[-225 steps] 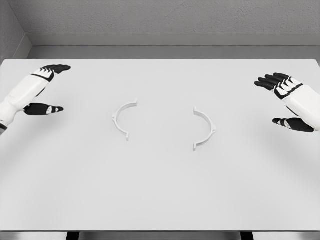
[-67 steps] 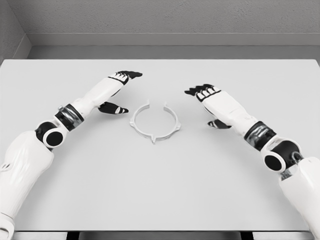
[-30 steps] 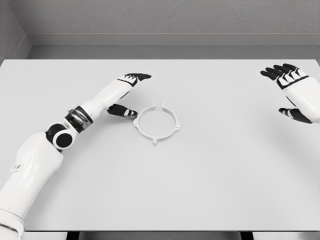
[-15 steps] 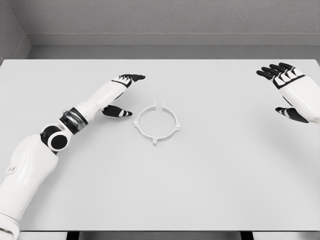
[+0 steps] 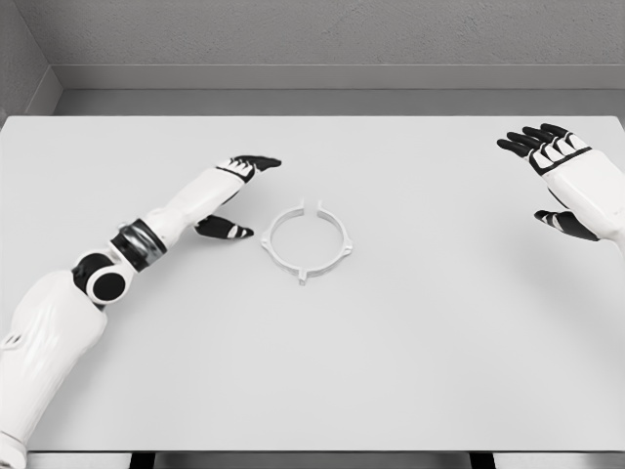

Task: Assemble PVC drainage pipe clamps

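Observation:
Two white half clamps lie joined as one ring (image 5: 306,240) on the white table (image 5: 312,371), near its middle, with small tabs at the front and a small gap at the back. My left hand (image 5: 234,195) hovers just left of the ring, fingers spread and holding nothing; its thumb tip is a short way from the ring's left edge. Far off at the right edge, my right hand (image 5: 552,181) is raised with its fingers spread and nothing in it.
A grey wall (image 5: 312,39) runs behind the table's far edge. The table's front edge (image 5: 312,451) crosses the bottom of the view. My left forearm (image 5: 127,249) lies diagonally over the table's left part.
My left hand has drawn back slightly to the left and toward me, away from the ring. The right hand has barely shifted. The ring stays where it was.

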